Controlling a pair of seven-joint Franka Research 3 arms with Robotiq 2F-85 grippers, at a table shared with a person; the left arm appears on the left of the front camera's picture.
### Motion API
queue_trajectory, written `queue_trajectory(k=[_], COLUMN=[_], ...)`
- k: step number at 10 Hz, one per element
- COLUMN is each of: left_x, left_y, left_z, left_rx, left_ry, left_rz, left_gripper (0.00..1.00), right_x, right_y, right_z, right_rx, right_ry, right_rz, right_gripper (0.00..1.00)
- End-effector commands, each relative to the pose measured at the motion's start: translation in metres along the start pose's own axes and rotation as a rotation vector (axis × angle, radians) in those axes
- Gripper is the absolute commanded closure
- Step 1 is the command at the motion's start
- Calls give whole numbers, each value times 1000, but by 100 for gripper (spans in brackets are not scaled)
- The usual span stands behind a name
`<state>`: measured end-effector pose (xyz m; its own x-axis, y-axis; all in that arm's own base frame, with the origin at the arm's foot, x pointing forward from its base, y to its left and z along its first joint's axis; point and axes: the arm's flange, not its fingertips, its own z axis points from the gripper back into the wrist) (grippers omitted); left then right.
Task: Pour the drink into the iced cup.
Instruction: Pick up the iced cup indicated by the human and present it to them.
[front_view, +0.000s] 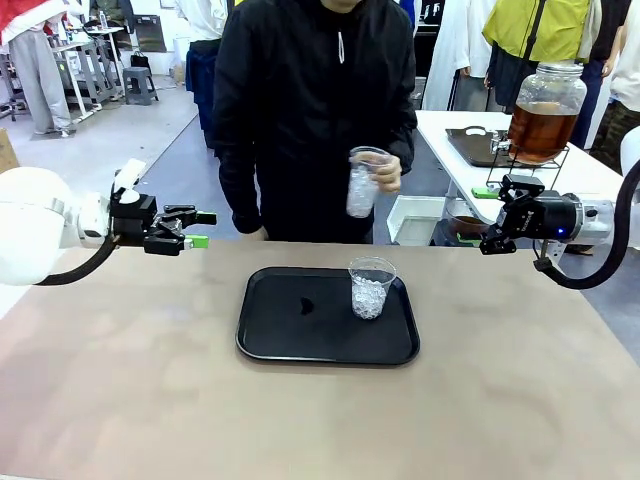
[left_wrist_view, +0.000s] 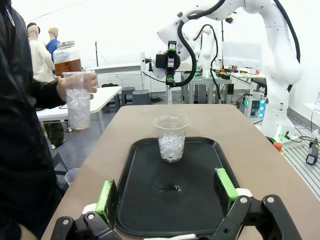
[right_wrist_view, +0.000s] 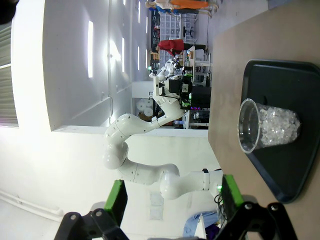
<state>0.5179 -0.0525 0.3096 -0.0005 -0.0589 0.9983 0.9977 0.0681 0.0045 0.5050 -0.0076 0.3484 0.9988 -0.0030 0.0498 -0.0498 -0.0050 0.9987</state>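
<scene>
Amber-brown and clear enough to see through, the drink fills the lower half of a big glass jar dispenser with a tap. The dispenser stands on a wire stand on a white side table, beyond the far right corner of the main table.

The right arm hangs above the right edge of the table. Its jaws are open and hold nothing, and they point toward the middle of the table. The drink is behind and above these jaws, well apart from them. In the right wrist view the green pads are spread wide.

The left arm is at the other side, and its jaws are also open and hold nothing. They point to the right, and the drink is far from them, across the whole table. In the left wrist view the dispenser shows far off at the upper left, not between the pads.

A black tray lies in the middle of the table. An iced cup of clear plastic stands upright on its right part, about half full of ice. In the left wrist view this cup is straight ahead between the two pads but well apart from them. There is a small dark mark on the tray, and I cannot tell what it is.

A person in a black jacket stands at the far side. One hand holds a second plastic cup with ice at waist height.
</scene>
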Motion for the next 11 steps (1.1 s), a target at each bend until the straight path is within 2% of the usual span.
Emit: queue_trajectory(k=[1,11], left_x=[3,3], left_y=[0,0], left_z=[-2,-2], left_rx=[10,10], left_ry=[-6,-6], left_rz=[-3,-3], left_gripper=[0,0], right_x=[0,0], right_y=[2,2], right_z=[-1,-1], right_rx=[-3,-3], right_ry=[-3,-3], right_rz=[4,4], right_gripper=[0,0])
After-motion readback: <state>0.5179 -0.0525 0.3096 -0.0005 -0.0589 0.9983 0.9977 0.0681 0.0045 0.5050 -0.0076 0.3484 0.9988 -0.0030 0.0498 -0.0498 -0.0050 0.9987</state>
